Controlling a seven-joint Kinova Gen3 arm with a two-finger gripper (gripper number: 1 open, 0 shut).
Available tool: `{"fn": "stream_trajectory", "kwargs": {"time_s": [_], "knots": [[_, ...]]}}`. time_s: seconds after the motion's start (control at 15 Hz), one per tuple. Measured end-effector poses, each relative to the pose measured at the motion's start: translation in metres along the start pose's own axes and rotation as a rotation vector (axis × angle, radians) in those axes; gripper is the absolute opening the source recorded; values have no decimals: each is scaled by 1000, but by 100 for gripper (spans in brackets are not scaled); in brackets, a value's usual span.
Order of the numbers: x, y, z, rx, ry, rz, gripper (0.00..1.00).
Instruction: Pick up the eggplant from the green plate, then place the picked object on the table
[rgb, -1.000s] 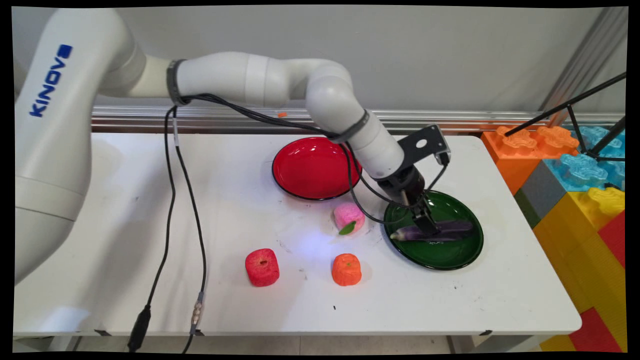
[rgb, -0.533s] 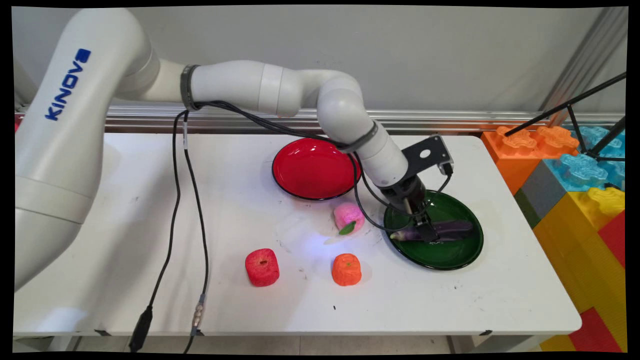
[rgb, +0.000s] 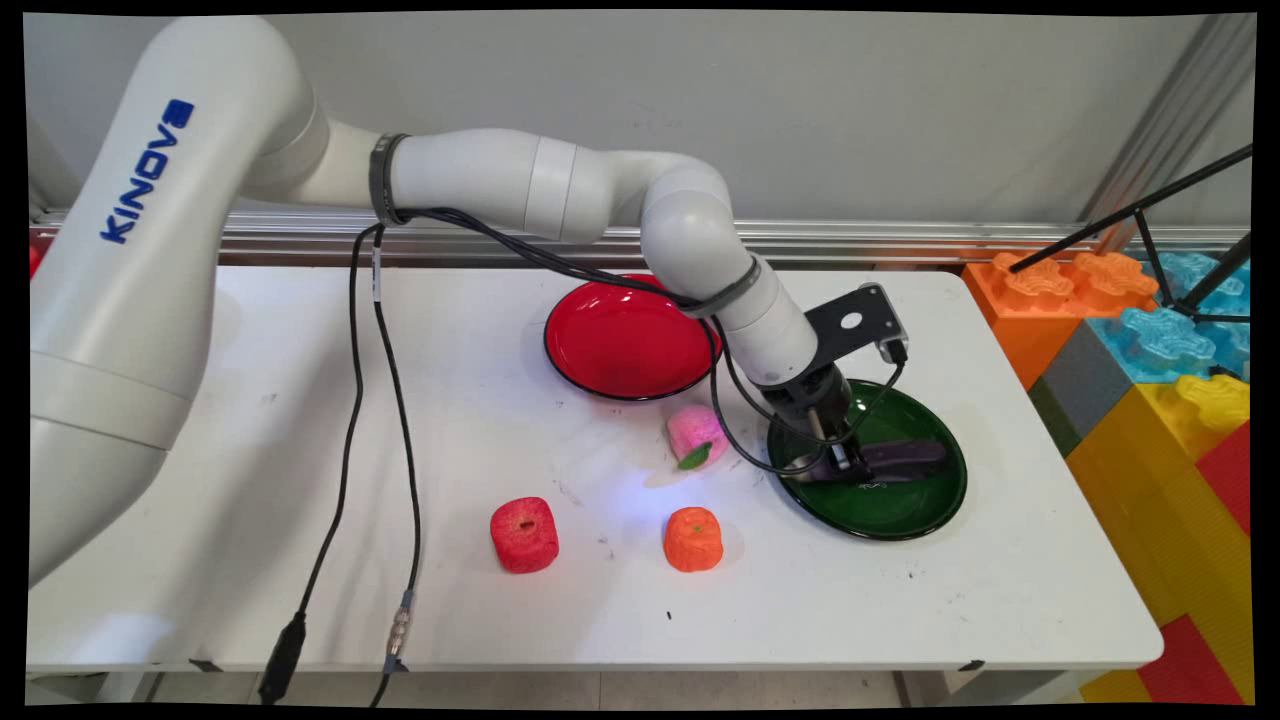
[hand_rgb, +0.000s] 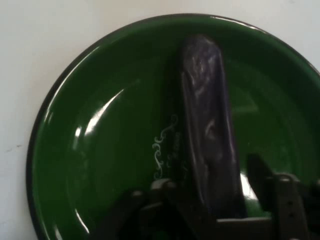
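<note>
The gripper (rgb: 845, 462) is down in the green plate (rgb: 905, 510), at the table's (rgb: 1000, 590) right side, with its fingers (hand_rgb: 260, 175) spread on either side of the purple eggplant (rgb: 905, 458) near its left end. The eggplant lies flat across the plate. Left of the plate sits a pink fruit (rgb: 696, 433) with a green leaf. The red plate (rgb: 620, 340) is farther back. An orange fruit (rgb: 693, 539) and a red one (rgb: 524, 534) lie nearer.
</note>
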Motion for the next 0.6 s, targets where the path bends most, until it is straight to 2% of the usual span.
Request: {"fn": "stream_trajectory", "kwargs": {"time_s": [0.27,0.6], "knots": [[2,1,-8,1,2,-15,0],[6,-1,-40,22,9,-21,0]]}}
